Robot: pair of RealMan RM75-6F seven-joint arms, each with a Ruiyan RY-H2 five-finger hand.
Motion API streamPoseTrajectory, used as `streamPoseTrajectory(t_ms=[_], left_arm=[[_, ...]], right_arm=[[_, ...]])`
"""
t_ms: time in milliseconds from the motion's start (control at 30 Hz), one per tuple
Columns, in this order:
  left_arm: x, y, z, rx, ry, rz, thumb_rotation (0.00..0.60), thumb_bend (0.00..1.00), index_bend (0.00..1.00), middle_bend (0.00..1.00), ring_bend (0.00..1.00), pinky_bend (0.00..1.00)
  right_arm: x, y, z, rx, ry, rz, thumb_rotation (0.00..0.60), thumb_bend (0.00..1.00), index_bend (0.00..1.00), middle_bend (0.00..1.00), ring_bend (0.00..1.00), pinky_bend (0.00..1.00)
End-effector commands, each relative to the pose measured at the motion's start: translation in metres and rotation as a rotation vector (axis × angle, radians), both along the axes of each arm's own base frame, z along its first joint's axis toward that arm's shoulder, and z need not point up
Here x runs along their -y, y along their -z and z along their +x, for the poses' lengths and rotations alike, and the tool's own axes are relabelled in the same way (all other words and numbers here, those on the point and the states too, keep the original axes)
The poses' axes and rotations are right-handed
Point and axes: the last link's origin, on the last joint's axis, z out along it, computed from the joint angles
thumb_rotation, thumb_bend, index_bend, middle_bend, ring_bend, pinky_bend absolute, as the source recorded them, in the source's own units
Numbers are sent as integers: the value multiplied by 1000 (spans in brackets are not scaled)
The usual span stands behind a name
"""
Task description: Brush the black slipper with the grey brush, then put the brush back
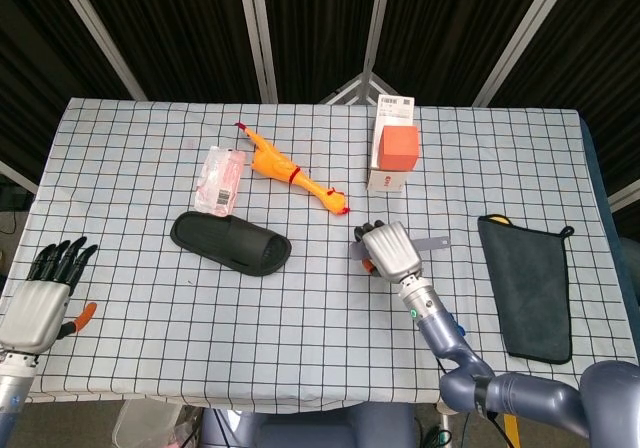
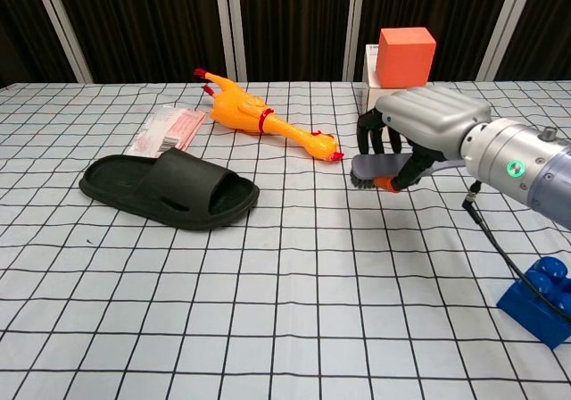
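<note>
At the far left edge of the checked-cloth bench (image 1: 150,298), the left hand (image 1: 45,303) hovers with its fingers apart, holding nothing. The black rubber slipper (image 2: 169,190) lies flat on the cloth, with a pink plastic packet (image 1: 220,180) behind it and a yellow rubber chicken (image 2: 263,123) further right. The right hand (image 2: 419,137) has its fingers clamped on the grey brush (image 2: 375,168), lifted clear of the cloth, well apart from the slipper. Behind stands an orange box (image 2: 406,56); a dark cloth (image 1: 525,283) lies far right.
</note>
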Motion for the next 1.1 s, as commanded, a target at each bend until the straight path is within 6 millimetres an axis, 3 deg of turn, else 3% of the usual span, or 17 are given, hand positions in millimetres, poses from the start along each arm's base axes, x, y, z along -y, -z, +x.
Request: streamPoseTrajectory(t_ms=[33,233,367,667,1100], left_arm=[[-15,6,9,-18,64,-27,600,602,56,69,27,0],[-49,18,22,-42,95,-124,600,650,112,120,59,5],[-67,28,29,-16,84,-197,600,667,138,149,84,35],[-89,53,19,-68,44,-284,600,651,148,159,89,41],[-90,86,11,-99,46,-381,600,596,149,159,89,41]], right_arm=[[-1,3,19,20,-25,10,600,836,885,785,654,770],[-2,7,51,103,-19,38,600,835,885,785,654,770],[0,3,59,121,-12,31,600,836,885,785,654,770],[2,1,55,106,23,37,600,835,885,785,654,770],[5,-8,42,94,41,21,600,835,885,785,654,770]])
